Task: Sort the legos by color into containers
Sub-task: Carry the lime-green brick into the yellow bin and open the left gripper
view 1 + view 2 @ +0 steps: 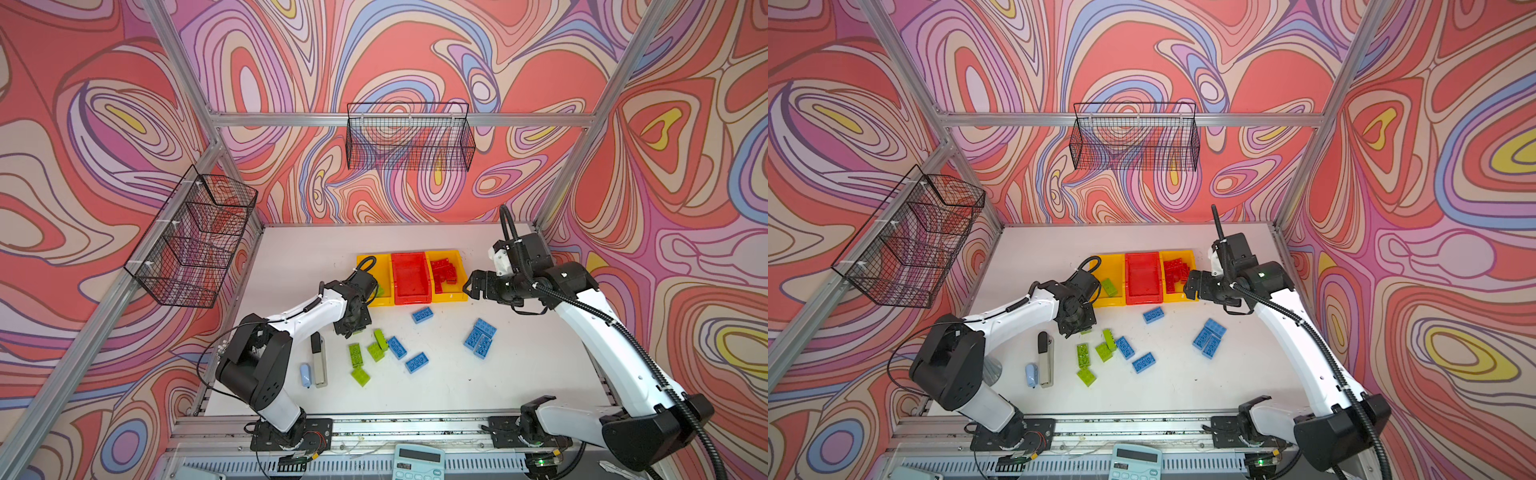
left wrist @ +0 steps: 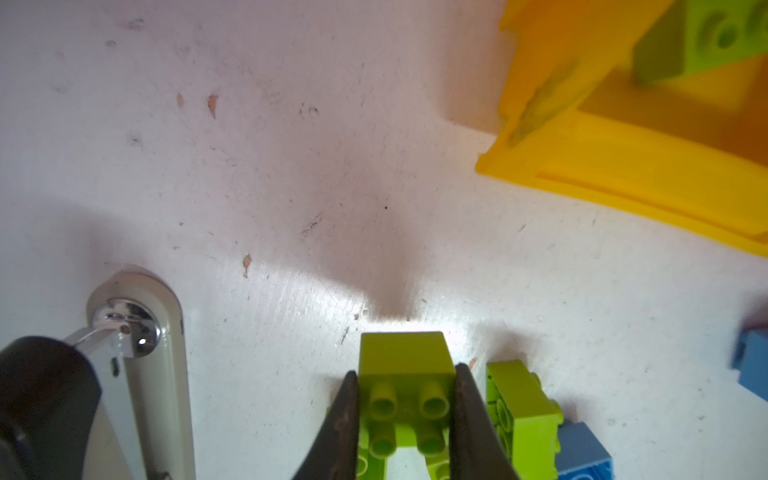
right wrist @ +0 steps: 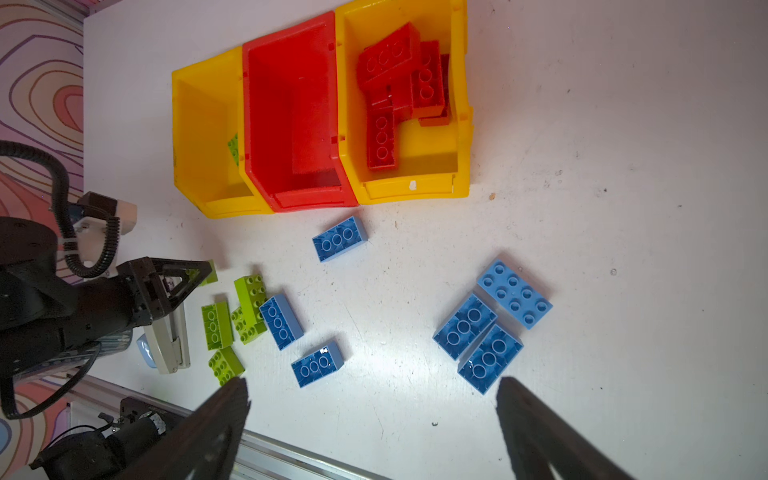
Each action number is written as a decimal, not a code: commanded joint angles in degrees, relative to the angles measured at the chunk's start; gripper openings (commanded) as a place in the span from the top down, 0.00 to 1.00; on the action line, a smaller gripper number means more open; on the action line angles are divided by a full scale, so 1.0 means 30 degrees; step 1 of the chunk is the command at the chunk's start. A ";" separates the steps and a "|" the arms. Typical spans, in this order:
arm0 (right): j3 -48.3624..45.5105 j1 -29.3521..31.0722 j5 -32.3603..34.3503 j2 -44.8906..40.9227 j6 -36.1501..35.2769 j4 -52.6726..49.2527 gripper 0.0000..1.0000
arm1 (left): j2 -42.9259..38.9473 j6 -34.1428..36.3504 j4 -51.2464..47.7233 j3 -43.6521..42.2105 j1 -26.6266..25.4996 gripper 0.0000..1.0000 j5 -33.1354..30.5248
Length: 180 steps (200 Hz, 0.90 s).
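- Left end effector [image 2: 406, 372] is clenched on a lime green brick [image 2: 405, 357], with a finger pressed against each side. The brick is at 11 o'clock of the loose green bricks [image 1: 365, 353]. Whether it rests on the tabletop [image 1: 457, 386] I cannot tell.
- Right end effector [image 3: 374, 390] is released and empty, hovering at 3 o'clock of the right yellow bin [image 1: 451, 296].
- Three bins stand side by side at 12 o'clock on the tabletop. The left yellow bin [image 1: 1113, 302] holds one green brick [image 1: 1109, 286], the red bin [image 1: 411, 301] is in the middle, and the right yellow bin holds the red bricks [image 1: 446, 270].
- Blue bricks [image 1: 473, 337] lie loose from 3 to 6 o'clock.
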 commanded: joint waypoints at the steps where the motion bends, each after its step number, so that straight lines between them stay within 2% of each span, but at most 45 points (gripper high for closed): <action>1: 0.0449 0.0124 0.0155 0.0182 0.0255 0.0258 0.02 | -0.0756 0.0347 -0.2360 0.1123 0.0078 0.80 -0.0527; 51: 0.0407 0.0116 0.0133 0.0485 0.0431 0.0791 0.02 | -0.0177 0.1184 -0.3715 0.5099 0.0070 0.79 -0.0420; 106: 0.0389 0.0135 0.0477 0.0679 0.0583 0.1010 0.02 | 0.4447 0.2691 -0.4302 1.0954 0.0108 0.78 -0.0213; 140: 0.0438 0.0124 0.0699 0.0723 0.0775 0.1072 0.02 | 0.7130 0.3329 -0.3985 1.3261 0.0567 0.74 0.0531; 155: 0.0587 0.0123 0.0834 0.0811 0.0798 0.0961 0.02 | 0.8056 0.3437 -0.3892 1.4066 0.0960 0.69 0.0765; 180: 0.0977 0.0122 0.1289 0.0932 0.0762 0.0622 0.02 | 0.9132 0.3539 -0.4255 1.5589 0.1567 0.42 0.1501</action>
